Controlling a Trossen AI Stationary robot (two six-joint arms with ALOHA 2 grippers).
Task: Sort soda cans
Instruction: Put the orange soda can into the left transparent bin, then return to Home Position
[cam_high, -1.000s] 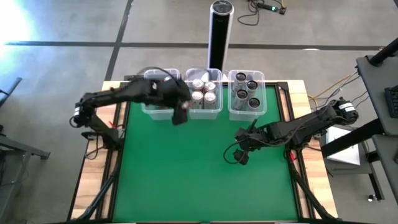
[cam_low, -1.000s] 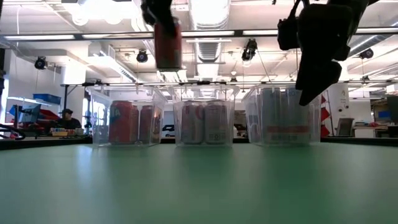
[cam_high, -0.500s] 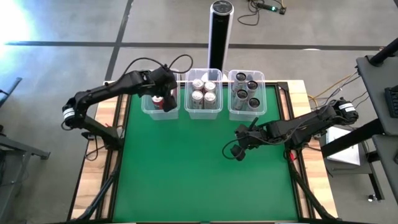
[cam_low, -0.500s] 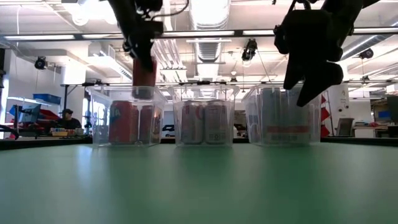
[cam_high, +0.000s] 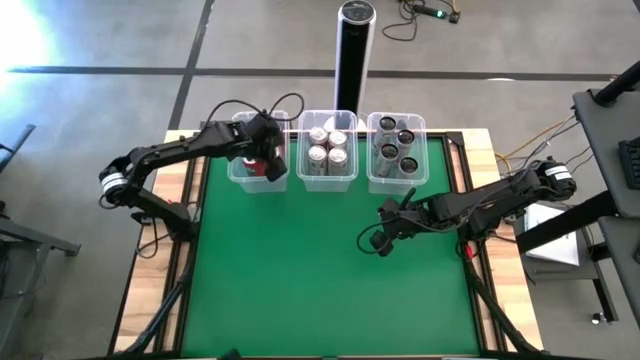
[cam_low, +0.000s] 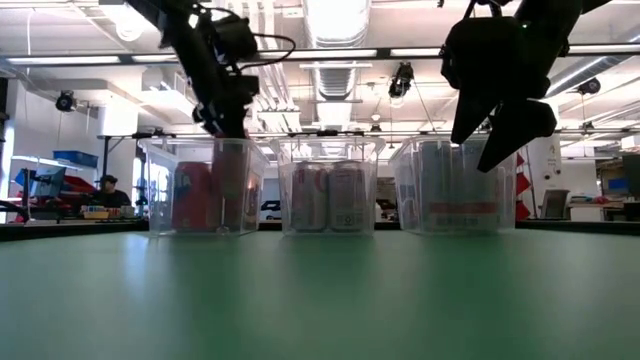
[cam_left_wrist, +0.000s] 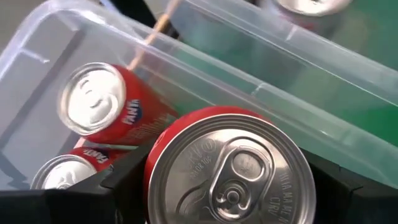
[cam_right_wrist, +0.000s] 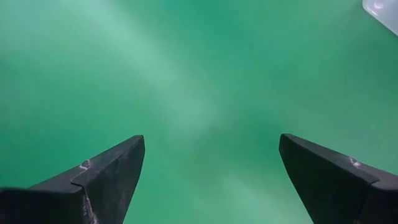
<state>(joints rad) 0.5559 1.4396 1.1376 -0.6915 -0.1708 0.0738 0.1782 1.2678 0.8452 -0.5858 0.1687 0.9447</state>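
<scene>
High view: the left gripper (cam_high: 268, 165) is in the left tub (cam_high: 243, 176) at 11 o'clock on the table (cam_high: 300, 280). The right gripper (cam_high: 381, 241) hovers at 3 o'clock.

Left wrist view: fingers (cam_left_wrist: 124, 186) grip a red can (cam_left_wrist: 227, 171).

Right wrist view: fingers (cam_right_wrist: 106, 177) spread apart.

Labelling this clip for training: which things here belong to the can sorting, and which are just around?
Part of the job:
red can in the left gripper
red cans in the left tub
silver cans
dark cans
right gripper, open, waiting

Just around:
black post
green mat
</scene>
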